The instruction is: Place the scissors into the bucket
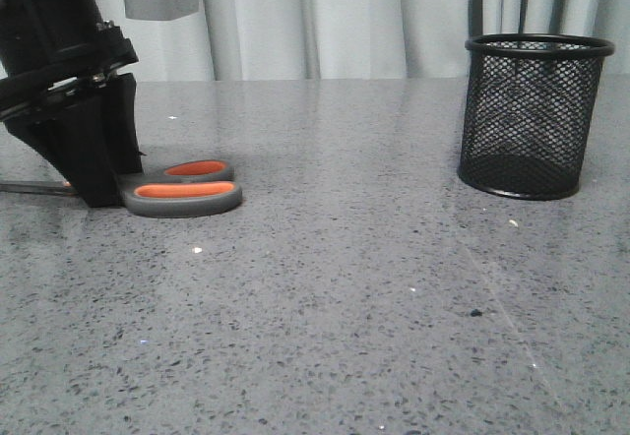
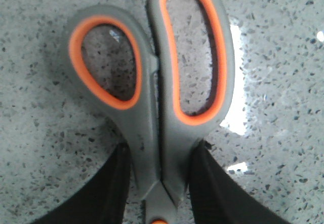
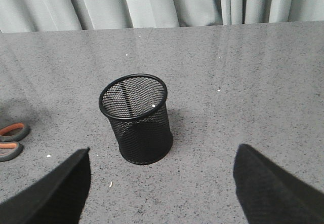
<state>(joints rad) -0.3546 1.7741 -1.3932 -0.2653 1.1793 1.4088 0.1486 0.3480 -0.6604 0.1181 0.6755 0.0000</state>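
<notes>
The scissors [image 1: 187, 199] lie flat on the grey table at the left, their dark grey handles with orange inner loops pointing right. My left gripper [image 1: 98, 184] is down on them. In the left wrist view its two black fingers press both sides of the scissors' [image 2: 147, 122] neck just above the orange pivot dot, so the left gripper [image 2: 162, 145] is shut on them. The black mesh bucket [image 1: 532, 110] stands upright at the far right. My right gripper [image 3: 164, 148] is open and empty, hovering short of the bucket [image 3: 136, 122]; the scissors' handles [image 3: 12, 133] show at that view's edge.
Pale curtains [image 1: 325, 12] hang behind the table's far edge. The speckled grey tabletop [image 1: 345, 287] stretches between the scissors and the bucket, with only small white specks [image 1: 513, 223] on it.
</notes>
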